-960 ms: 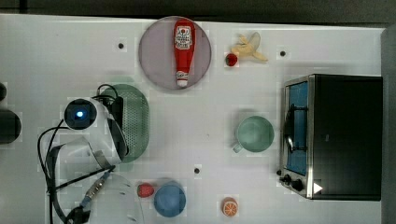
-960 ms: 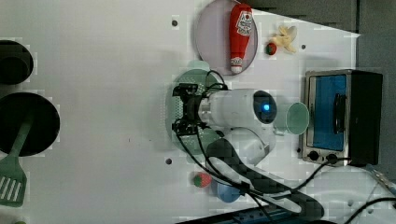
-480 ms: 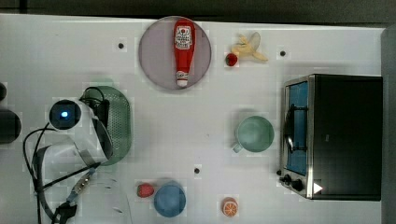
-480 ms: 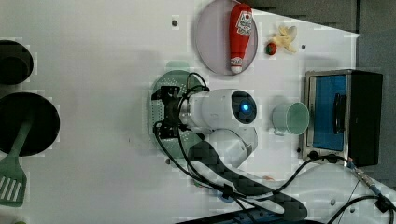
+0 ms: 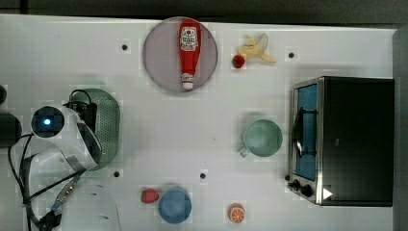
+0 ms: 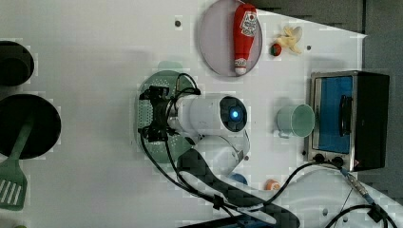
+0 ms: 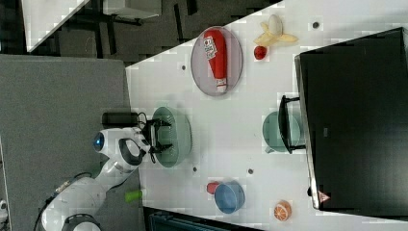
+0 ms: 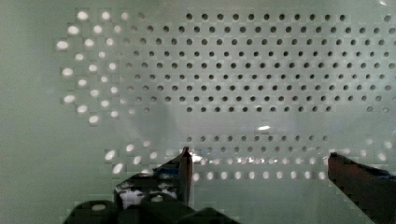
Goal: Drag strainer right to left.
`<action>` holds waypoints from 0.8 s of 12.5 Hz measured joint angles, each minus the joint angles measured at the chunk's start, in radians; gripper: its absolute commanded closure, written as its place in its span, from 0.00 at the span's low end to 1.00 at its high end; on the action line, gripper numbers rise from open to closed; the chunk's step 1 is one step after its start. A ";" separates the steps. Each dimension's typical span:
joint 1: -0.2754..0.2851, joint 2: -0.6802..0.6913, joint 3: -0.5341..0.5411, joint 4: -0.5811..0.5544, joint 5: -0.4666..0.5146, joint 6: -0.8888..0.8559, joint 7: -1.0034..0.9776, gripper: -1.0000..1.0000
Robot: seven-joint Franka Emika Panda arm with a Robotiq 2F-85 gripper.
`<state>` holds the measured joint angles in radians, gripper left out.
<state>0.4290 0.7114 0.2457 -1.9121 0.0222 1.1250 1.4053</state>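
Gripper (image 8: 259,163) spread wide inside the strainer (image 5: 107,126), fingertips (image 8: 186,161) down at its perforated bottom — pinching nothing. Strainer on the white table (image 5: 159,139) near the top view's left edge, partly under the arm (image 5: 65,139), well apart from the mug (image 5: 261,138) and oven (image 5: 344,140).

Bare table (image 5: 159,130) lies between my strainer (image 5: 108,125) and the mug (image 5: 262,138); the ketchup plate (image 5: 159,62) stands well apart.
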 measured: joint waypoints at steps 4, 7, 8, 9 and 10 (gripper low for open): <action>0.030 0.003 0.011 0.018 0.021 -0.008 0.005 0.00; 0.038 -0.042 0.009 0.016 0.000 -0.187 -0.021 0.00; 0.038 -0.085 0.010 0.011 -0.006 -0.265 -0.040 0.00; 0.037 -0.139 0.008 0.008 -0.009 -0.354 -0.084 0.00; 0.038 -0.216 -0.003 -0.009 -0.008 -0.441 -0.136 0.00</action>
<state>0.4670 0.4958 0.2429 -1.9209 0.0143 0.6836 1.2695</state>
